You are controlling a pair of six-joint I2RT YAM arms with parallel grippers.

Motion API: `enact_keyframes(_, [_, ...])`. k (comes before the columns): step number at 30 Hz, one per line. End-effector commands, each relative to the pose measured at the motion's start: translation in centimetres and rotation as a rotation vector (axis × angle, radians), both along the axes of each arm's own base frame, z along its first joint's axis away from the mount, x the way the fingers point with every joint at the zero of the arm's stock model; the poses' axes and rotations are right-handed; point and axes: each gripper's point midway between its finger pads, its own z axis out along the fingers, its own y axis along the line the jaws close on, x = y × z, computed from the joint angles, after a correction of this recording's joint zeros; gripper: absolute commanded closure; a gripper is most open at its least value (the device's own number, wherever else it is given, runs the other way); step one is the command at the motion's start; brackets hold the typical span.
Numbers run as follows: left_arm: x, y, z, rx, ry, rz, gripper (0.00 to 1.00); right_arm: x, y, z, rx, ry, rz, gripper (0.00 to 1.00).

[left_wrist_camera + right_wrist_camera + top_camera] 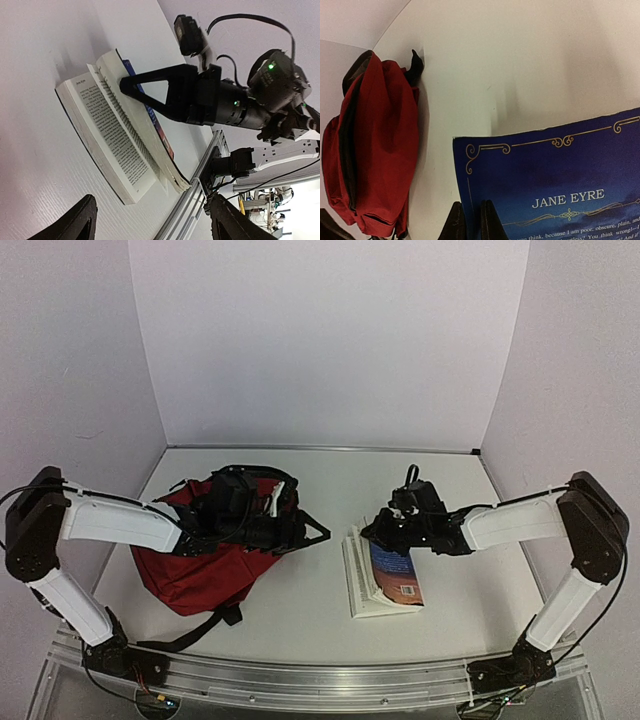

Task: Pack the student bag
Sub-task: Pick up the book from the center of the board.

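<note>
- The student bag [215, 565] lies slumped on the left side of the table [300, 630]. My own arm hides its mouth, so I cannot tell how far it gapes.
- My left gripper [318, 533] hovers at the bag's right edge, its jaws spread wide and empty, pointing right.
- The book [385, 580] lies right of centre, well apart from the bag, with its pages [107, 135] splayed.
- My right gripper [370, 531] is pinched on the blue cover [560, 165] and a bundle of pages, near the book's far end.
- I judge that hold thin, because the other pages will hang. I would lift slowly, and spread the bag's mouth with the left jaws before carrying the book across.
</note>
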Motion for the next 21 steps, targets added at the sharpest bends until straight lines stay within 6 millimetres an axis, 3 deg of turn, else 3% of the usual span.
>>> enact_keyframes(1, [-0.1, -3.5, 1.1, -0.114, 0.006, -0.058, 0.22, 1.0, 2.8, 5.2, 0.231, -0.066, -0.002, 1.0])
enact_keyframes(7, [-0.1, -6.0, -1.1, -0.111, 0.06, -0.122, 0.2, 1.2, 3.9, 6.1, 0.284, -0.067, 0.006, 1.0])
enact_keyframes(14, [0.0, -8.2, -2.6, -0.119, 0.106, -0.188, 0.17, 0.9, 5.2, 5.8, 0.301, -0.053, 0.025, 1.0])
enact_keyframes(21, [0.1, -9.2, -3.8, -0.124, 0.154, -0.216, 0.14, 0.8, 6.1, 6.0, 0.305, -0.055, 0.039, 1.0])
